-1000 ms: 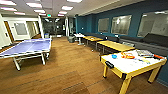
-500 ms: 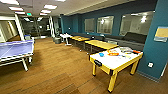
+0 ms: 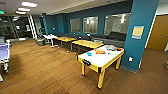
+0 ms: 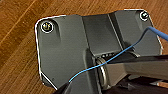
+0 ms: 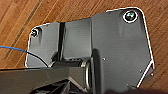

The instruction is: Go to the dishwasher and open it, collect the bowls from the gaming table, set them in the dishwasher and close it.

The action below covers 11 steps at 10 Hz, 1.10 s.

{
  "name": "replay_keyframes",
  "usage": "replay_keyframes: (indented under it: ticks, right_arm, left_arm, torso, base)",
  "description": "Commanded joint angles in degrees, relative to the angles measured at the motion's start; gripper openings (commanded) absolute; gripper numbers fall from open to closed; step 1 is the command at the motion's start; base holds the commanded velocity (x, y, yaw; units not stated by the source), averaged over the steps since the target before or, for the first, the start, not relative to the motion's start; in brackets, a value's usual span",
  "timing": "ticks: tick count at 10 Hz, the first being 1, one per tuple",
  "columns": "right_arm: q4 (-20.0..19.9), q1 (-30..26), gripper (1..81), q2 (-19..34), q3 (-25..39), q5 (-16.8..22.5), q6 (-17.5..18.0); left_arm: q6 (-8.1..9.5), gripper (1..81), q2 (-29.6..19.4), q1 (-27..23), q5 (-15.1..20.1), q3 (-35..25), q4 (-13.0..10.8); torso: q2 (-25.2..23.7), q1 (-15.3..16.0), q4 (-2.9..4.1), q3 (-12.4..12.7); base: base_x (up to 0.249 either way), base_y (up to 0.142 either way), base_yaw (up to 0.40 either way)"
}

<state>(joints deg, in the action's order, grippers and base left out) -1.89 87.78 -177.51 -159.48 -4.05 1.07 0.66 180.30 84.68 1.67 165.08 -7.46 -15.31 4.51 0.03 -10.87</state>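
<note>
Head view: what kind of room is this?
Probably an office games or break room: a yellow-legged game table with toys on top, a blue table-tennis table, and sofas under the windows.

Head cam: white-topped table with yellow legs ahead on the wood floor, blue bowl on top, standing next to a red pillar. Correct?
Not quite: the pillar is teal blue, not red. The head view shows it just beyond the table, which is white-topped with yellow legs and stands on the wood floor. A small blue bowl sits on top, as you said.
</note>
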Motion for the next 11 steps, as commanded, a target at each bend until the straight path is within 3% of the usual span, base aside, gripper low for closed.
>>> replay_keyframes:
  ticks: [1,6,11]
  right_arm:
    - [0.1,-2.9,81.1,-0.3,0.4,2.9,-0.2]
    - [0.1,-3.0,81.1,-0.4,0.4,2.9,-0.2]
    - [0.1,-3.0,81.1,-0.6,0.3,2.9,-0.2]
  left_arm:
    - [-0.22,81.1,0.2,-3.1,3.0,0.2,0.2]
    - [-0.22,81.1,0.2,-3.0,3.0,0.2,0.1]
    - [-0.22,81.1,0.2,-3.0,2.7,0.2,0.2]
  torso:
    - [0.0,0.0,0.00,0.0]
    - [0.0,0.0,0.00,0.0]
    - [0.0,0.0,0.00,0.0]
  base:
    - [0.000,0.000,-0.387]
    - [0.000,0.000,-0.329]
    - [-0.026,0.000,-0.024]
